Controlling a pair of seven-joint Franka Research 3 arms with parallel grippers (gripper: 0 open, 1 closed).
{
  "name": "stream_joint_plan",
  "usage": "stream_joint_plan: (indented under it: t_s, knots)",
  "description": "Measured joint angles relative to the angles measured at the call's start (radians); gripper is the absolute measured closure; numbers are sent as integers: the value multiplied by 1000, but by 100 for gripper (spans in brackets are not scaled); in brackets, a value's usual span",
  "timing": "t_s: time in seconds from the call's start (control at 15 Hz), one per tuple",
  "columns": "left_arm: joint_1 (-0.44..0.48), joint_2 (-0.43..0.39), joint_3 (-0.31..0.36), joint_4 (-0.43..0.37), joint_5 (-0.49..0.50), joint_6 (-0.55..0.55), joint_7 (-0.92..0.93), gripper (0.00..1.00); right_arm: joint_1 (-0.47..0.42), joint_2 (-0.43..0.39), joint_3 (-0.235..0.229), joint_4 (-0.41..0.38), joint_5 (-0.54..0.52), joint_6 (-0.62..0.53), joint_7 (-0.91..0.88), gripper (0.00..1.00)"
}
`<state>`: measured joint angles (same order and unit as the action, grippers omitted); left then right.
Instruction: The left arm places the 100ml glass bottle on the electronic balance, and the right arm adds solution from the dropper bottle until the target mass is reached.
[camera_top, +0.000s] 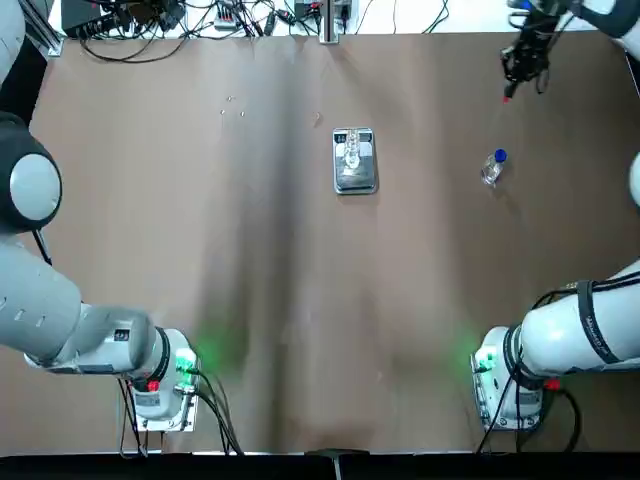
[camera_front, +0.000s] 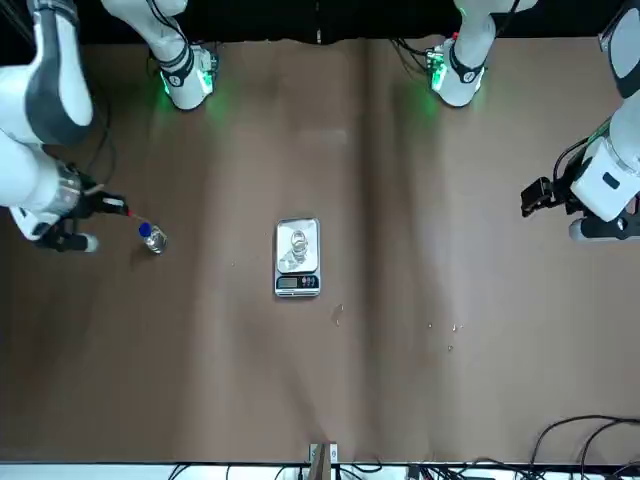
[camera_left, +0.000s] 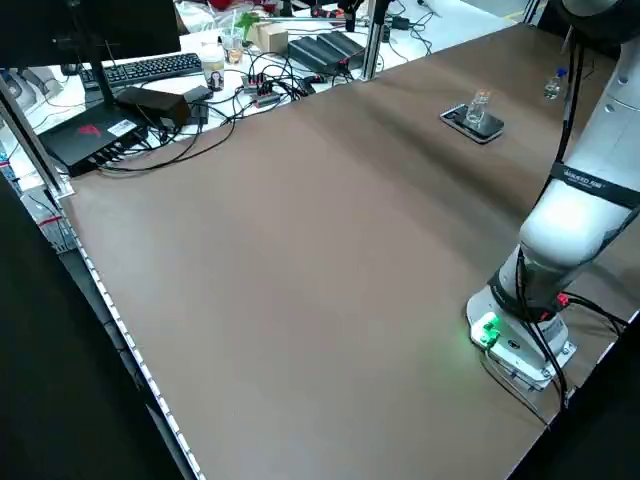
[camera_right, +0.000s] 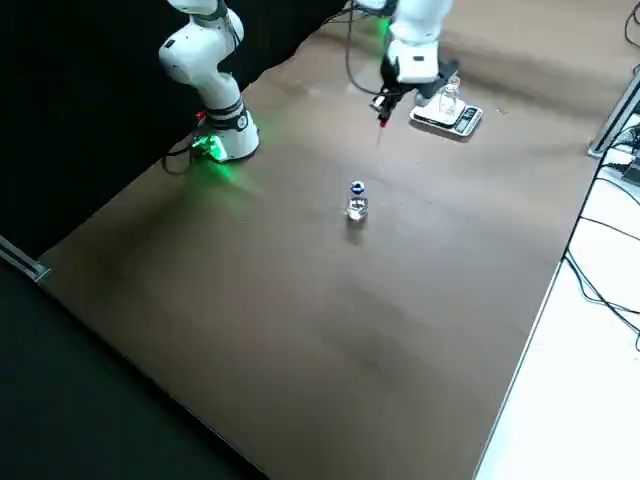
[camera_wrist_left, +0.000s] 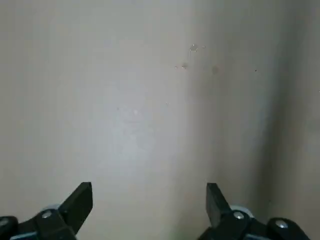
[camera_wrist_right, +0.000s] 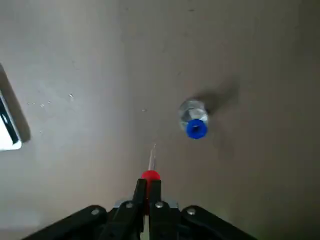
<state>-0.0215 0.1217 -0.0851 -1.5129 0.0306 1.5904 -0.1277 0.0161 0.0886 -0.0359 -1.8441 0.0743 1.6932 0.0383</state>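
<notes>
While clamped on the red dropper (camera_wrist_right: 151, 175), right pincer (camera_wrist_right: 149, 186) | near blue-collared bottle (camera_wrist_right: 194, 118)

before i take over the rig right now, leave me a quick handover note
Right hand: shut on the red dropper, beside the dropper bottle, tip outside it.
Left hand: open and empty, over bare table at the robot's left.
Glass bottle: standing on the balance.
Done: bottle placed, dropper out of its bottle.
Left: add solution until the target mass; the reading can't be made out.
</notes>
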Motion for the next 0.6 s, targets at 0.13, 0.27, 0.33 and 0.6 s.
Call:
stream_joint_plan:
  t_s: [0.13, 0.27, 0.33, 0.6]
  knots:
    - [0, 0, 0, 0, 0, 0, 0, 0, -37, -42, -1, -66, -1, 48, -58, 94]
    - [0, 0, 0, 0, 0, 0, 0, 0, -47, -67, 0, -120, -5, 88, -96, 94]
    - [0, 0, 0, 0, 0, 0, 0, 0, -52, -78, 0, -159, -23, 121, -110, 94]
    - [0, 0, 0, 0, 0, 0, 0, 0, -53, -81, 1, -247, -52, 231, -114, 94]
